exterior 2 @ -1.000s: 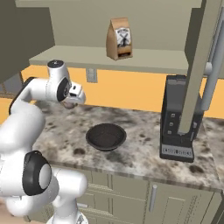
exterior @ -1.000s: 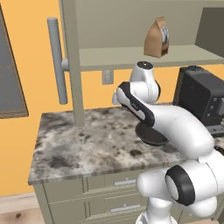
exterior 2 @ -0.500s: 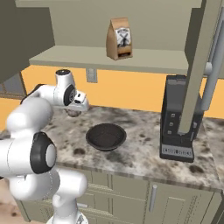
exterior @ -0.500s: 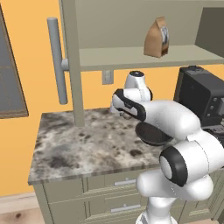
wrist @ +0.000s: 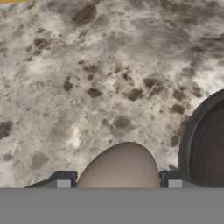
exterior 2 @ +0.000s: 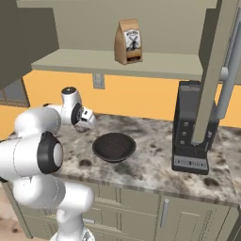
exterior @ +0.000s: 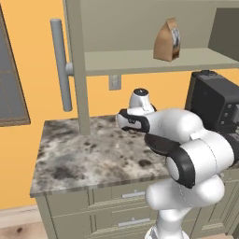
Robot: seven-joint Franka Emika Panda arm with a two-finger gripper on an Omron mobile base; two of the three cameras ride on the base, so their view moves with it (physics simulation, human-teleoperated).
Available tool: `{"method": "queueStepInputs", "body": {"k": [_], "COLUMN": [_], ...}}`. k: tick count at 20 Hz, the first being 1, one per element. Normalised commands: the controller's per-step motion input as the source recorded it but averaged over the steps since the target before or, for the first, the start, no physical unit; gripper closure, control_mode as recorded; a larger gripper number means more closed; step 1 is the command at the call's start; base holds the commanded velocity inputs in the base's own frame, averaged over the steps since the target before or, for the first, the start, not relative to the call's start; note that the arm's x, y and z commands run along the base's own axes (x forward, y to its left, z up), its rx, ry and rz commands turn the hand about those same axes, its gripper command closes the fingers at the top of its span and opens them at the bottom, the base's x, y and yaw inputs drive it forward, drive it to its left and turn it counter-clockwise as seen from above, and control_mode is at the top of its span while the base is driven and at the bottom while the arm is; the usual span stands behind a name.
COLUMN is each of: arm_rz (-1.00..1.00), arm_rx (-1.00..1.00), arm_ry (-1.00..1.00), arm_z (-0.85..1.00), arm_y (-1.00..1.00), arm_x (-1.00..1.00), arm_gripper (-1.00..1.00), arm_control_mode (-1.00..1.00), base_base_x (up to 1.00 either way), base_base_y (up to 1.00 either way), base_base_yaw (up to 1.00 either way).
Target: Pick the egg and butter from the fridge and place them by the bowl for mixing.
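over the speckled counter (wrist: 87,78), the gripper (wrist: 119,183) is partly closed around the egg (wrist: 120,168), with one fingertip (wrist: 61,180) showing on each side of it. in the hand view the egg sits at 6 o'clock, above bare stone, and the black bowl (wrist: 208,144) curves in at 3 o'clock, just beside it.

the main risk, as i judge it, is the egg rolling once it is let go. it is round and the counter is flat, so a release from too high could send it off or crack it. drifting toward 3 o'clock could knock the bowl's rim or drop the egg inside it instead of beside it.

from the right base view, the counter's front edge lies toward 6 o'clock of the bowl (exterior 2: 114,147), not far off. the black appliance (exterior 2: 190,127) stands well apart at 3 o'clock. open stone lies from 9 to 12 o'clock in the hand view. i can't see the butter from here.
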Motion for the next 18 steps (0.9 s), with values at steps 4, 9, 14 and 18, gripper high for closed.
{"method": "queueStepInputs", "body": {"k": [4,9,14,18], "arm_rz": [-0.2,-0.16,-0.1,-0.03], "arm_rx": [0.0,0.0,0.01,0.07], "arm_ry": [-0.03,0.0,0.03,0.09], "arm_z": [-0.38,-0.31,-0.21,-0.22], "arm_y": [0.06,0.01,0.0,-0.03], "arm_x": [0.27,0.25,0.3,0.12], "arm_gripper": [1.0,1.0,1.0,1.0], "arm_control_mode": [-1.0,-1.0,-1.0,-1.0], "base_base_x": [0.0,0.0,0.0,0.0], "base_base_y": [0.0,0.0,0.0,0.0], "base_base_yaw": [0.0,0.0,0.0,0.0]}}
